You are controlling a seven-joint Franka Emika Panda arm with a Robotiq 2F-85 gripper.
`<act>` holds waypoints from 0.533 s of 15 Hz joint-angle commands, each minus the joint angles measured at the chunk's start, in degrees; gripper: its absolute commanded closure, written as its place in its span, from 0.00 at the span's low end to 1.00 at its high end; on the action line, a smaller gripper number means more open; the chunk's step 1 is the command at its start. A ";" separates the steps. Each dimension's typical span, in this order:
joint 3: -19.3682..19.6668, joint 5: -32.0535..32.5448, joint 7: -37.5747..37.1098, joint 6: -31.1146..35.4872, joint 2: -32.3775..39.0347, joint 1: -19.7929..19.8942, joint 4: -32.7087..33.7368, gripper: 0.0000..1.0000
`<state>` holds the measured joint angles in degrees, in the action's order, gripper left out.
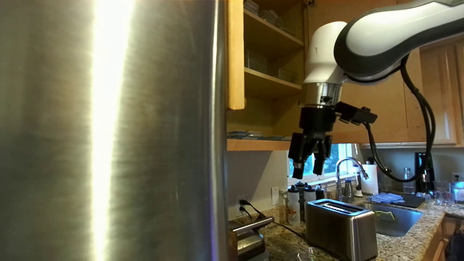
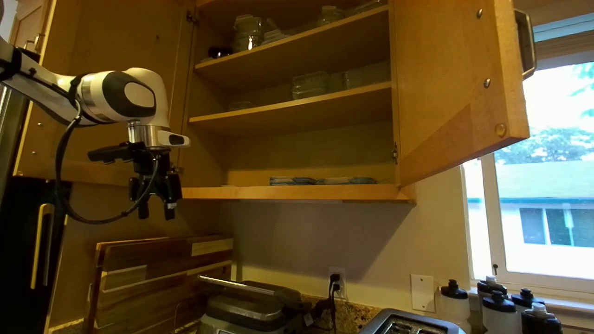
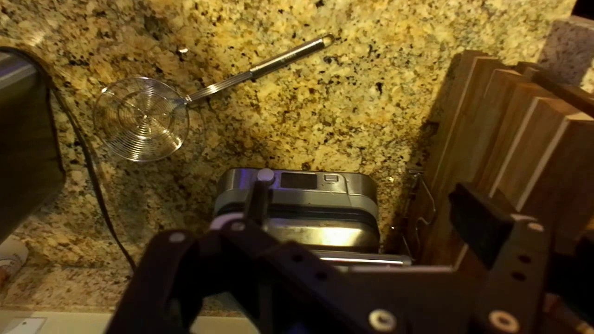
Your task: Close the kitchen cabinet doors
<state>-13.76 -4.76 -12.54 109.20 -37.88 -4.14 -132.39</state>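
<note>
Two light-wood cabinet doors stand open on a shelved cabinet [image 2: 297,192]. The right door [image 2: 450,88] swings outward toward the window, with a metal handle [image 2: 526,44] on its outer face. The left door [image 2: 106,144] stands open behind the arm. In an exterior view, the left door [image 1: 236,54] shows edge-on beside the refrigerator, and the right door [image 1: 373,108] is partly hidden by the arm. My gripper [image 1: 308,172] points down, open and empty, in front of the cabinet, around its bottom-shelf level [image 2: 156,213]. In the wrist view, its fingers [image 3: 366,213] are spread; no door shows there.
A steel refrigerator [image 1: 163,130] stands beside the cabinet. On the granite counter are a toaster [image 1: 340,232], a waffle-maker-like appliance [image 3: 301,199], cutting boards [image 2: 162,278], a wire strainer [image 3: 144,118] and several bottles [image 2: 499,311]. A sink [image 1: 395,217] lies beyond the toaster.
</note>
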 commanded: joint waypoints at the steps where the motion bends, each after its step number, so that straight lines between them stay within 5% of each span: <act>1: 0.37 -3.38 0.68 -0.14 0.74 -3.82 3.94 0.00; 8: -0.29 -9.16 5.66 -3.18 2.91 -10.01 10.23 0.00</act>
<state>-14.09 -12.51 -9.16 108.44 -36.60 -12.19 -124.76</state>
